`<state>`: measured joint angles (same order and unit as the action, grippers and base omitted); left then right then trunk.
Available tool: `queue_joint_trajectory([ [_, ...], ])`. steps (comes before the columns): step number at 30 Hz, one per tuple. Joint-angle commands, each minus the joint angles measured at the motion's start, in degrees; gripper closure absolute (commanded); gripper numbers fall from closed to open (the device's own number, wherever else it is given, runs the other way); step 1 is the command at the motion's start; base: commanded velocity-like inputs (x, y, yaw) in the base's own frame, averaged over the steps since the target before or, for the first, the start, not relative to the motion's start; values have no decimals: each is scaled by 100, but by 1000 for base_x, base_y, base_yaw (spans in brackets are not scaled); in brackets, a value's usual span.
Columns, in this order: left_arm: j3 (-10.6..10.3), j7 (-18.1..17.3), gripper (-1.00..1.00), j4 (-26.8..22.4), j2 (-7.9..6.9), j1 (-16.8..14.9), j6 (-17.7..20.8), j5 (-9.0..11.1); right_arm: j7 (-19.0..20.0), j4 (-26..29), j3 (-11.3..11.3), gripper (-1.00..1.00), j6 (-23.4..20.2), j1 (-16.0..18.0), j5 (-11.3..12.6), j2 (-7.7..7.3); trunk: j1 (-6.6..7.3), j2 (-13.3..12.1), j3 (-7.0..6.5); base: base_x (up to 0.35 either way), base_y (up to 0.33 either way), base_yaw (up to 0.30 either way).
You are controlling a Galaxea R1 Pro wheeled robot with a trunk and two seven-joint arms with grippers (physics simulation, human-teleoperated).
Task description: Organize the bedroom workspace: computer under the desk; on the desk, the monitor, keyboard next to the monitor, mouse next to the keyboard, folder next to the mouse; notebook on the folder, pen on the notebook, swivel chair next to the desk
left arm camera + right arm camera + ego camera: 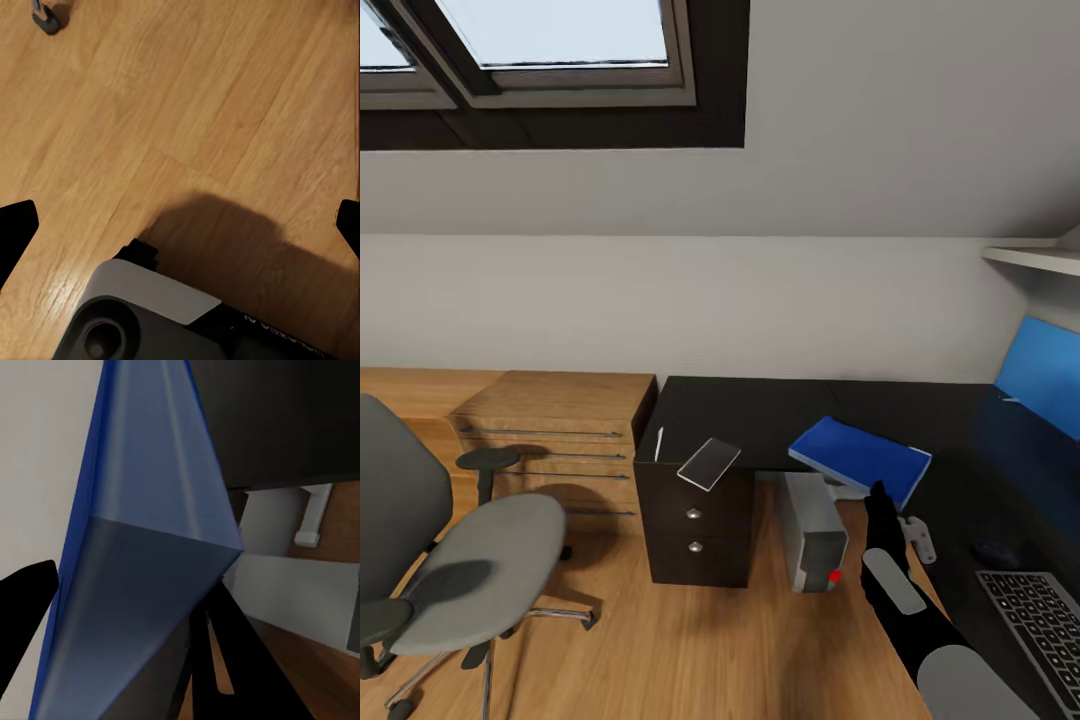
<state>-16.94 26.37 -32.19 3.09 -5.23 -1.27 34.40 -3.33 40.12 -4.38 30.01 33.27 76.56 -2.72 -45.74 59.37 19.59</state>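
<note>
Folder in right hand — over desk

Black L-shaped desk carries notebook w/ thin pen just beside it at its left end, monitor, keyboard & mouse on right wing
</note>
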Motion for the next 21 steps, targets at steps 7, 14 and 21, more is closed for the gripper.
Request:
queue_joint_trajectory([
  [7, -202, 46, -100, -6, -10, -4, -14, 56, -28, 1, -39, 100, 49, 4, 22, -24, -3, 4, 7, 328, 0, 0],
  [14, -204, 47, -100, -6, -10, -4, -14, 58, -28, -16, -37, 100, 54, 4, 17, -35, -3, 4, 9, 324, 0, -4],
  [21, -196, 53, -100, -6, -10, -4, -12, 58, -36, -31, 145, 100, 52, 4, 26, -27, -3, 4, 50, 19, 0, -145],
])
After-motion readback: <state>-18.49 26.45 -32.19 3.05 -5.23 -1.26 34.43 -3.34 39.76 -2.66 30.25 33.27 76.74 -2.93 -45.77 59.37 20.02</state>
